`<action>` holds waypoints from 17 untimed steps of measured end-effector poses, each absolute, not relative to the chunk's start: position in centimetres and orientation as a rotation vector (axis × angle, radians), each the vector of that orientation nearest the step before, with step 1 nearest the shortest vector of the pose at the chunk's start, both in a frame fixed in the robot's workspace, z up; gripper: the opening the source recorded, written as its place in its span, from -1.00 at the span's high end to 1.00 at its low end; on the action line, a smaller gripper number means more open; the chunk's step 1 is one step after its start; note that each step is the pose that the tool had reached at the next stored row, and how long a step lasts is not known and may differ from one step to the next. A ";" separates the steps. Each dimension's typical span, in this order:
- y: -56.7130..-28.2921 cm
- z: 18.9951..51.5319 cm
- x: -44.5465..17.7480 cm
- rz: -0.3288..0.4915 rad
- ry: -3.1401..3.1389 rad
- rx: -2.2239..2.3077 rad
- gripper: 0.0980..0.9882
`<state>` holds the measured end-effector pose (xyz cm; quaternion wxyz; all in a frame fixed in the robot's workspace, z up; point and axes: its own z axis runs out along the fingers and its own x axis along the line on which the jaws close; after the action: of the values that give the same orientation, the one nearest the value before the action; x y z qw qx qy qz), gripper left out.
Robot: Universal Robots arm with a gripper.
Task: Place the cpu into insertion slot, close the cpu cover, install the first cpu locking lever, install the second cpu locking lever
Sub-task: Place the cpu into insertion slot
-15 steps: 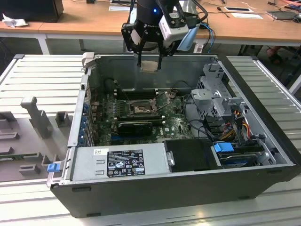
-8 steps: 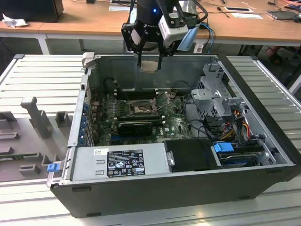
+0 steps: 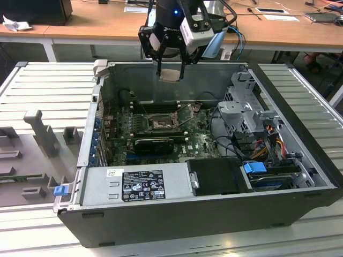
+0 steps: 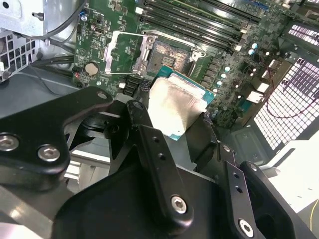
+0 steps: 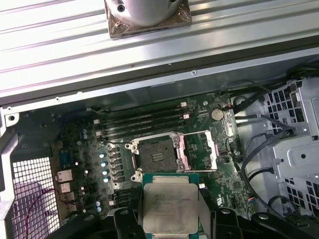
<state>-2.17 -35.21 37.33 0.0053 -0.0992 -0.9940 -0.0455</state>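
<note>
Exterior view: we are gripping the cpu (image 3: 171,74) in the closed hand (image 3: 171,77), hovering well above the empty insertion slot (image 5: 155,157); the cpu cover (image 5: 182,152) is lying open, placement not yet done.

cpu (image 4: 174,102) sides partly hidden behind gripper (image 4: 172,119); gripper body cut off by picture edge

The exterior view looks down from above and well back, taking in the whole open computer case (image 3: 214,225) with a desk (image 3: 80,27) beyond. Both wrist views sit close, aimed down into the case at differing angles, sharing the cpu (image 4: 174,107) (image 5: 169,206) and the insertion slot (image 4: 169,55) (image 5: 157,155).
</note>
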 end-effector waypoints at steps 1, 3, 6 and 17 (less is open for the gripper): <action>-35.2 37.3 -2.2 -0.142 -3.112 -0.315 0.01; -35.2 37.3 -2.2 -0.142 -3.112 -0.319 0.01; -35.2 37.3 -2.2 -0.142 -3.111 -0.331 0.01; -35.2 37.3 -2.2 -0.143 -3.109 -0.359 0.01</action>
<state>-2.17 -35.21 37.32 0.0046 -0.1145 -0.9924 -0.0455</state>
